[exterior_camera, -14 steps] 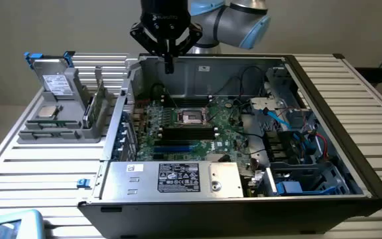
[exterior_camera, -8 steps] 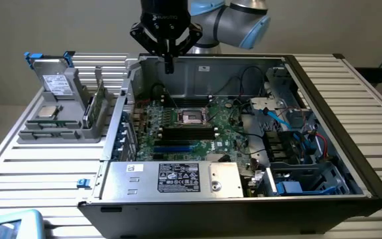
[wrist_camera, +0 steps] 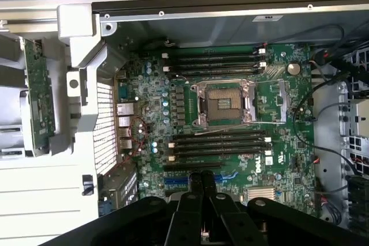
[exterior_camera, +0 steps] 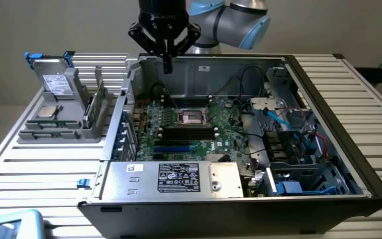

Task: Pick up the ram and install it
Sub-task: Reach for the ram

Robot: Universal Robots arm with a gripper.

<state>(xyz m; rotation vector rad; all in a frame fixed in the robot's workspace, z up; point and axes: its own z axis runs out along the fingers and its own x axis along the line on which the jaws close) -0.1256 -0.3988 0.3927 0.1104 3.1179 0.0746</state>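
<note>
Closure is seen at the end effector [exterior_camera: 167, 63]: its two black fingers are pressed together and nothing is held between them. It is hung above the inside of the open computer case [exterior_camera: 350, 149], toward the exterior view's left, and no part of the scene is touched by it.

The ram [exterior_camera: 93, 110] is stood on its long edge in a grey holder [exterior_camera: 58, 133], which is set on the slatted worktop [exterior_camera: 38, 169] just beside the case on the exterior view's left. The ram is well apart from the end effector and has not yet been picked up. In the same holder a grey drive box [exterior_camera: 57, 82] with blue tabs is stood upright, and a square silver processor chip [exterior_camera: 47, 111] is laid flat in front of it.

In the wrist view the shut fingertips of the end effector [wrist_camera: 202, 178] are seen over the green motherboard [wrist_camera: 282, 142], which is laid on the floor of the case. A processor socket [wrist_camera: 225, 103] is found at the board's middle, with long black slots [wrist_camera: 216, 142] ranged on two sides of it. An upright green card is shown there in the holder, outside the case wall.
</note>
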